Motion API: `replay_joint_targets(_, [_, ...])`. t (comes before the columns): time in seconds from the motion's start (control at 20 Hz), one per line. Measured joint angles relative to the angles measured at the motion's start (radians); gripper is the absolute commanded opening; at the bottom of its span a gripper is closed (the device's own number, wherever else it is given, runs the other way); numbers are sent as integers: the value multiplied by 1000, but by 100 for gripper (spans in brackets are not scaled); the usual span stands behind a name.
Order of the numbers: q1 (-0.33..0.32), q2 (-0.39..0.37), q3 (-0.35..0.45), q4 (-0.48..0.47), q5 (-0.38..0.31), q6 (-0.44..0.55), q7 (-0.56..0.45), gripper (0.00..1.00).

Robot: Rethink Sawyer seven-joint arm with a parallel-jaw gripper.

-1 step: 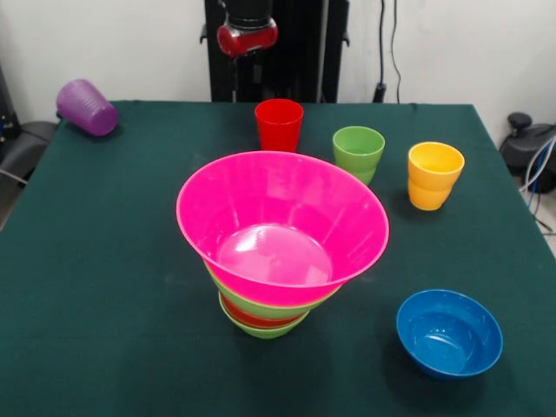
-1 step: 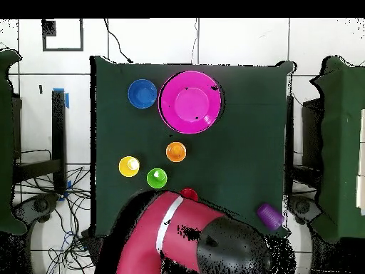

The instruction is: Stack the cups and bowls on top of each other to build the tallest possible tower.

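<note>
Bowls of glossy plastic, pink (image 1: 282,217) topmost, flare upward (top-heavy); I fear toppling if nudged. Pincer state: cannot tell.

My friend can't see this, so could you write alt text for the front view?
A tower of nested bowls, huge pink on top, stands mid-table on green cloth. Behind it stand red, green and yellow cups; a purple cup lies tipped at the far left corner, and a blue bowl sits alone, near right.
</note>
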Motion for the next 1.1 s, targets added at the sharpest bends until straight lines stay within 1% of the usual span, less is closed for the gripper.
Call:
replay_joint_targets(0.25, [-50,-54,63,35,0,48,0,100])
replay_joint_targets(0.4, [-63,-70,82,47,0,65,0,100])
replay_joint_targets(0.45, [-79,-89,105,61,0,85,0,100])
replay_joint_targets(0.65, [-106,-122,143,86,0,118,0,100])
replay_joint_targets(1.1, [-165,-224,244,155,0,239,0,100])
